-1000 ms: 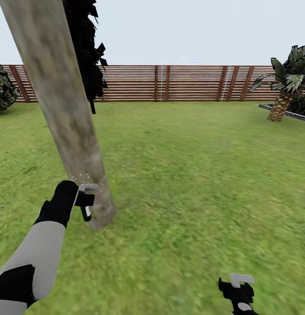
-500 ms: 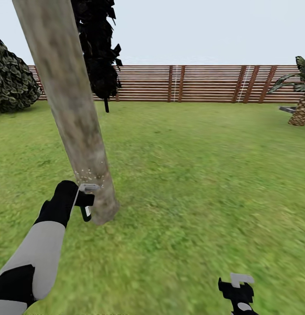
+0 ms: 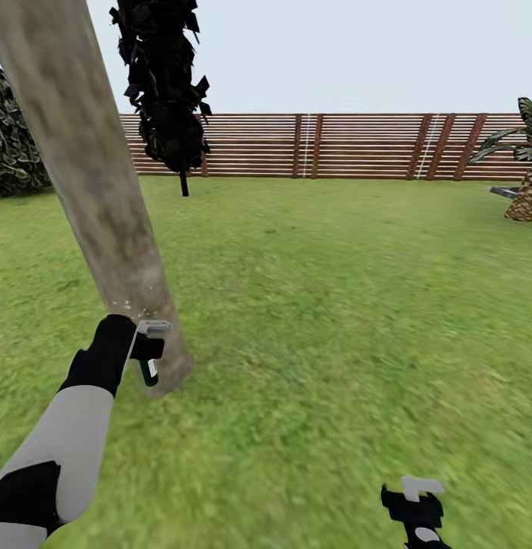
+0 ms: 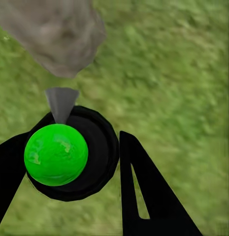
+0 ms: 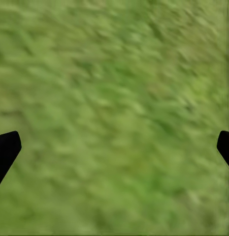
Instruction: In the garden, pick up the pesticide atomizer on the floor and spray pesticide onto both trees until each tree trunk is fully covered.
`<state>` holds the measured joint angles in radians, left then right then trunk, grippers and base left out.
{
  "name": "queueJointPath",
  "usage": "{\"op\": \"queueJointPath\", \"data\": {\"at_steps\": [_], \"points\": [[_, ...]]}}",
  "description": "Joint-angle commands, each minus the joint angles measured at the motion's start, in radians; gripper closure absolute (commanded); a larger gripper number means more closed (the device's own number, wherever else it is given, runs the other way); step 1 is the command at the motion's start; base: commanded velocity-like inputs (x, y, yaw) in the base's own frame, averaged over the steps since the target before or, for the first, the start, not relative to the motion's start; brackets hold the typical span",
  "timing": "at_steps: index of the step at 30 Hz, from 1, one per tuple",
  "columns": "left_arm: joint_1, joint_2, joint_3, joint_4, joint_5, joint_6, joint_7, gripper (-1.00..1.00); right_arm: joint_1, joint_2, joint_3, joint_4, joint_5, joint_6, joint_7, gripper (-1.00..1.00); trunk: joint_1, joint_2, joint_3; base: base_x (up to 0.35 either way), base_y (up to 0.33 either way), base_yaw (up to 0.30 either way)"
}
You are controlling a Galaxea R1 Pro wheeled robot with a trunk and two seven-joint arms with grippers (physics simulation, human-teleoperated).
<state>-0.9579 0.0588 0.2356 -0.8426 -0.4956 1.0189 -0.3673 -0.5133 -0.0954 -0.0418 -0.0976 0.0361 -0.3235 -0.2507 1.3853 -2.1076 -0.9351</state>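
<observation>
The left gripper (image 3: 148, 352), jaws clenched on the pesticide atomizer (image 3: 150, 358), holds its nozzle just beside the pale tree trunk (image 3: 98, 191) base to wet it, while the right gripper (image 3: 413, 503) hangs spread open over the grass (image 3: 334, 305).

The left arm (image 3: 64, 442) has a light grey forearm segment between matte black joint covers. Its left tool (image 3: 148, 354) has black, wedge-shaped fingers (image 4: 148, 196), one with a narrow triangular slot. The right tool (image 3: 415, 511) is black with a pale grey bracket at 12 o'clock.
</observation>
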Motion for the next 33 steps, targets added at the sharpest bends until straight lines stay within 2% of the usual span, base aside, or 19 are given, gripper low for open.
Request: {"op": "queueJointPath", "data": {"at_steps": [1,8,17,20,22,24,27,33], "points": [[-0.001,-0.001,0.002,-0.001,-0.011,0.003,-0.010,1.00,-0.001,0.000,-0.004,0.001,0.004,-0.003,-0.001,-1.00,0.000,0.000,-0.001,0.118,-0.273,0.000],[-0.001,-0.001,0.002,0.000,-0.010,0.003,-0.010,1.00,-0.001,0.001,-0.004,0.001,0.004,-0.003,-0.001,-1.00,0.000,0.000,-0.001,0.113,-0.273,0.018],[-0.001,0.006,0.005,0.000,-0.011,0.003,-0.009,1.00,-0.001,0.002,-0.004,0.001,0.004,-0.003,-0.001,-1.00,0.000,0.000,-0.001,0.096,-0.273,0.246],[0.004,0.011,0.023,0.000,-0.011,0.003,-0.008,1.00,-0.001,0.002,-0.004,0.001,0.004,-0.003,-0.001,-1.00,0.000,0.000,-0.001,0.094,-0.273,0.275],[0.020,0.016,0.051,-0.001,-0.015,0.001,-0.006,1.00,-0.001,0.002,-0.004,0.001,0.005,-0.003,-0.001,-1.00,0.000,0.000,-0.001,0.094,-0.273,0.276],[0.030,0.029,0.066,-0.001,-0.016,-0.001,-0.006,1.00,-0.001,0.002,-0.004,0.001,0.005,-0.003,-0.001,-1.00,0.000,0.000,-0.001,0.094,-0.274,0.276],[0.039,0.042,0.071,-0.002,-0.014,-0.002,-0.006,1.00,-0.001,0.002,-0.004,0.001,0.005,-0.003,-0.001,-1.00,0.000,0.000,-0.001,0.094,-0.273,0.276],[0.041,0.029,0.071,-0.008,-0.010,0.001,-0.005,1.00,-0.001,0.002,-0.004,0.001,0.005,-0.003,-0.001,-1.00,0.000,0.000,-0.001,0.110,-0.271,0.276]]}}
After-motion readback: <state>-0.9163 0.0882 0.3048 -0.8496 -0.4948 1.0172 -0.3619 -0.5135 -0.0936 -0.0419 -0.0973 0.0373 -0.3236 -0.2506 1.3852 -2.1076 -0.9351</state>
